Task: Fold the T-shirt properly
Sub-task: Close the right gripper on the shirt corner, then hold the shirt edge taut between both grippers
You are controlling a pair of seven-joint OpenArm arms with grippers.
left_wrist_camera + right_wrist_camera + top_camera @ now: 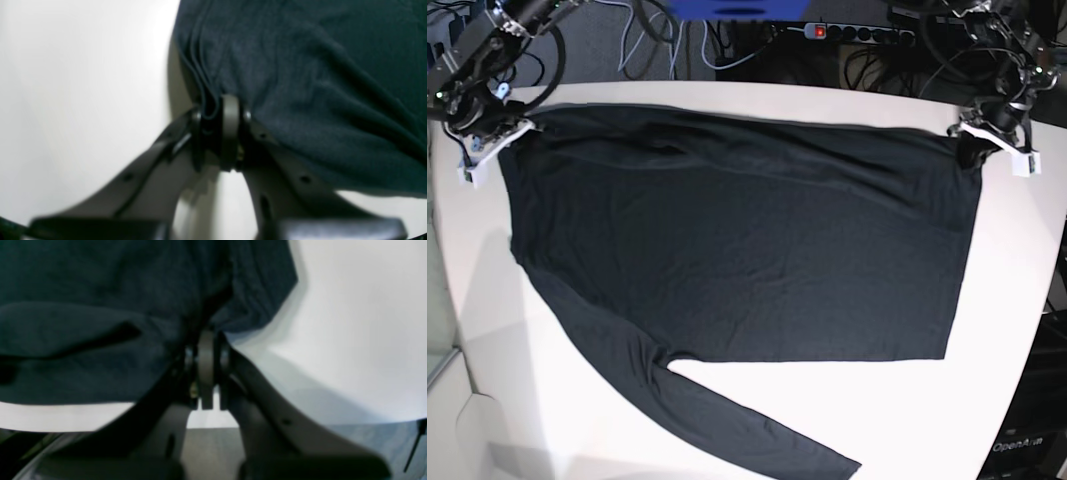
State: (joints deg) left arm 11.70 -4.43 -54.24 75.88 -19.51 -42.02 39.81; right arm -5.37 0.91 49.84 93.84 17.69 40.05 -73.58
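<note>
1. Right claw (pixel 485 138), far left: clamped on a corner of the T-shirt (pixel 737 240).
2. T-shirt lies spread flat across the white surface (pixel 1017 300), one sleeve trailing near.
3. Left claw (pixel 989 140), far right: clamped on the opposite corner.
4. Judgement: no fold starting yet; next, the right claw opens and lets go of its corner.

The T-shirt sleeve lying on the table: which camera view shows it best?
The base view shows it best: the sleeve runs diagonally from the T-shirt toward the near table edge. The left wrist and right wrist views show only bunched dark fabric at each tool, not that sleeve.
</note>
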